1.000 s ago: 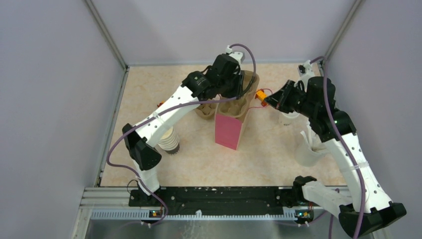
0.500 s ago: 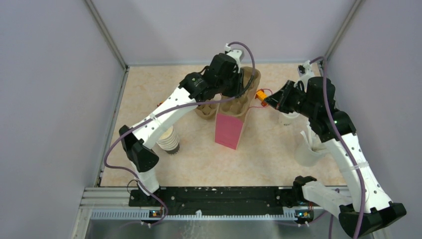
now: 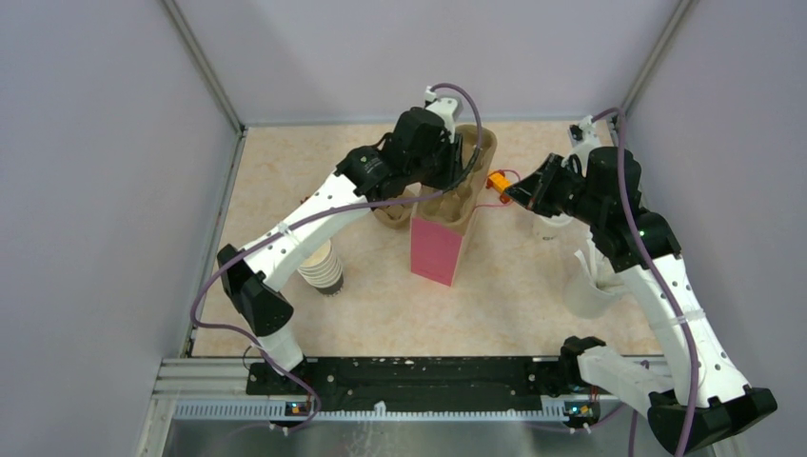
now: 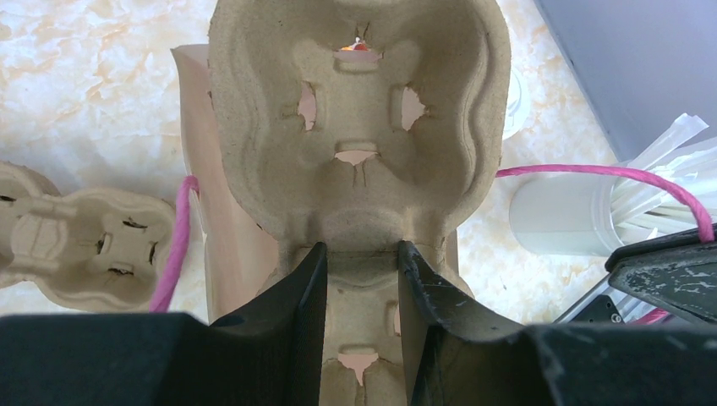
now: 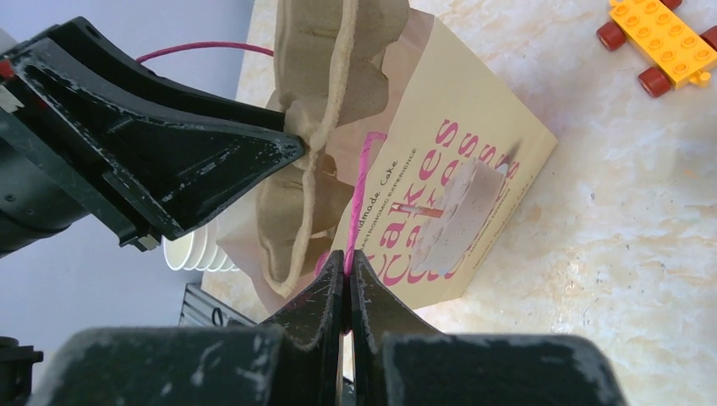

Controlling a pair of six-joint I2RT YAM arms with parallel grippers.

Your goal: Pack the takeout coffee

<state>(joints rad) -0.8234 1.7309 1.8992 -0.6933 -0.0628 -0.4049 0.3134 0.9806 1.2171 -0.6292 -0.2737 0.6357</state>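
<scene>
Left end effector (image 4: 361,254) clamps the pulp carrier (image 4: 355,110) projecting ahead of it; right end effector (image 5: 347,279) pinches the pink handle (image 5: 362,194) of the bag (image 5: 473,127) — should that cord slip, the mouth sags and the carrier snags.

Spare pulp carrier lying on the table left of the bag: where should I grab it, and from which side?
Pinch the spare carrier across its narrow waist between the two wells, coming straight down from above. It lies flat, its lobes look too wide for the jaws, and the bag crowds its right end. The left gripper holds the other carrier likewise.
</scene>
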